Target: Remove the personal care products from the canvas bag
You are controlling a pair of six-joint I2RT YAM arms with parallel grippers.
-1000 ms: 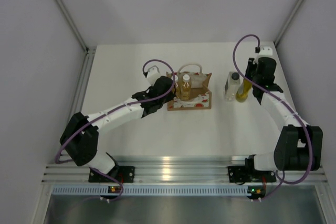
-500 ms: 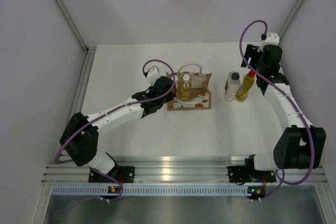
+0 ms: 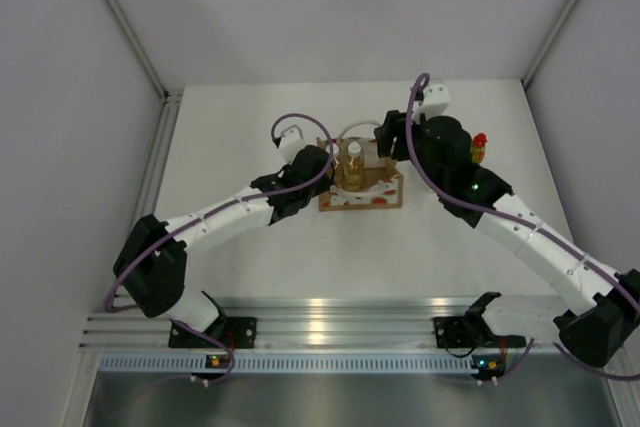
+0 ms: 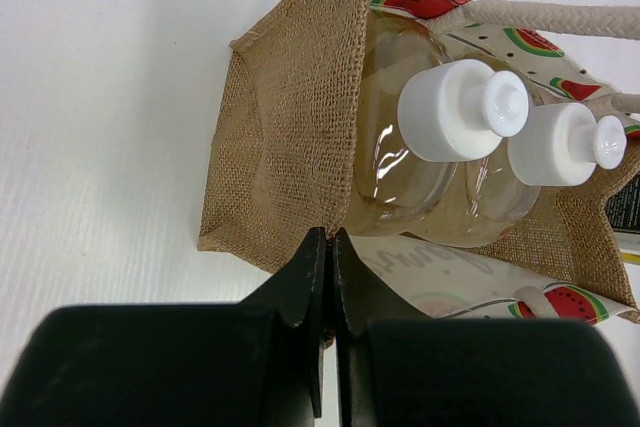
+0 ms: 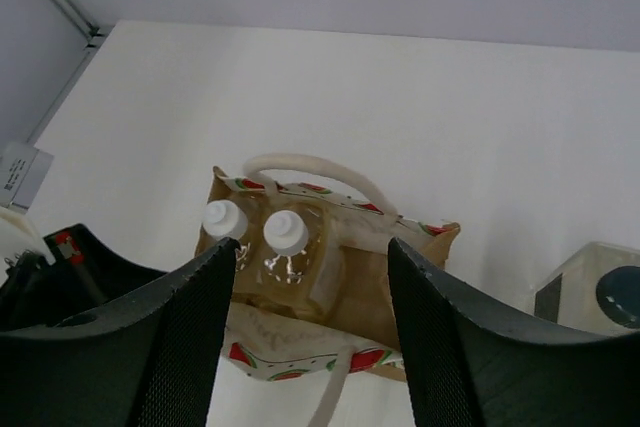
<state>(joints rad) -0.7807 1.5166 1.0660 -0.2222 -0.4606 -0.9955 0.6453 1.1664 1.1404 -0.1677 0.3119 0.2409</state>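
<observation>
Amber bottles: two, white caps, upright and touching side by side inside the canvas bag; the caps stand just above the rim.
Canvas bag: tan burlap tote with a watermelon-print front and white loop handles; it stands mouth up near the middle of the bench.
Left tool: jaws together, pinched on the bag's side seam at the near corner.
Reason for hold: probably an anchor, keeping the light bag from lifting or tipping as a bottle is drawn up.
Right tool: jaws apart with nothing between them; it hangs above the bag on the side away from the left tool and is angled down at the mouth.
Bottles relative to right tool: below and ahead, framed between the two fingers in the wrist view; no contact, clearly apart in height.
Bottles relative to left tool: just beyond the pinched seam, with only the burlap wall between.
Yellow bottle: red cap, upright on the bench to the right of the bag, partly hidden behind the right arm.
Clear bottle: dark grey cap, on the bench right of the bag; only its top shows.
Bench: white, matte.
Task standing: two products out, two in the bag; the open tool looks lined up for a descent onto a cap.
</observation>
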